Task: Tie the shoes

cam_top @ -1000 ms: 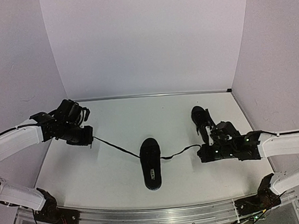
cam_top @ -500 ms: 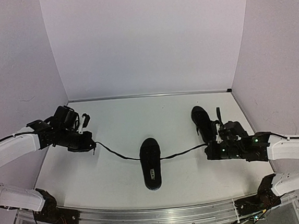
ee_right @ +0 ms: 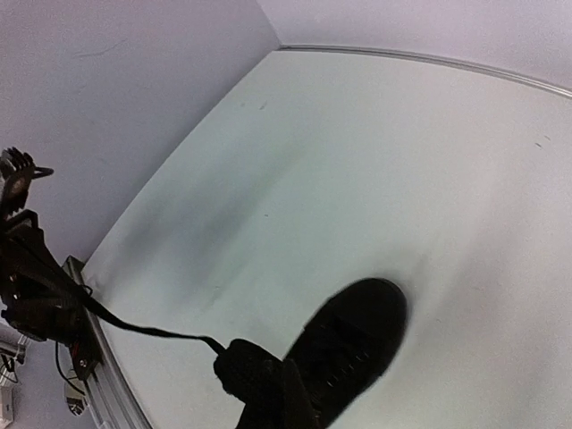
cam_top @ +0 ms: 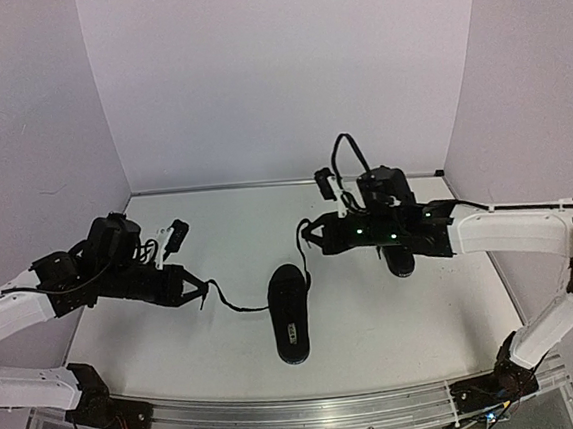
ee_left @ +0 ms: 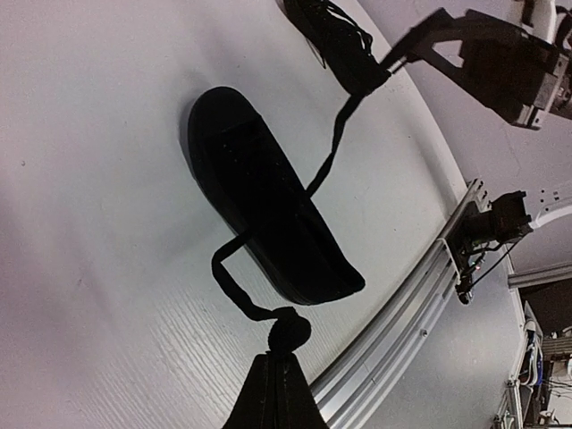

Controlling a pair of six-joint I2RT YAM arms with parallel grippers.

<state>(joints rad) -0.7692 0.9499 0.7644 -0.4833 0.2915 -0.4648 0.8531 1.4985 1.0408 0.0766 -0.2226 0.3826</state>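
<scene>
One black shoe (cam_top: pixel 289 313) lies in the middle of the table, toe to the back; it also shows as shoe (ee_left: pixel 268 214) and shoe (ee_right: pixel 353 344). My left gripper (cam_top: pixel 199 287) hovers left of it, shut on the bunched end of its left lace (ee_left: pixel 288 331), which sags to the shoe in a loop. My right gripper (cam_top: pixel 308 235) hangs above the shoe's toe, shut on the right lace (cam_top: pixel 304 263), which rises up to it. The second shoe (cam_top: pixel 399 257) lies at the right, mostly hidden under the right arm; its laced top is the shoe (ee_left: pixel 335 36).
White walls (cam_top: pixel 284 74) close the table at the back and both sides. An aluminium rail (cam_top: pixel 284 415) runs along the near edge. The left arm (ee_right: pixel 36 277) stands at the table's left edge.
The right arm swung from the right side to above the shoe's toe, lifting its lace. The left gripper moved in toward the shoe, and its lace went slack.
</scene>
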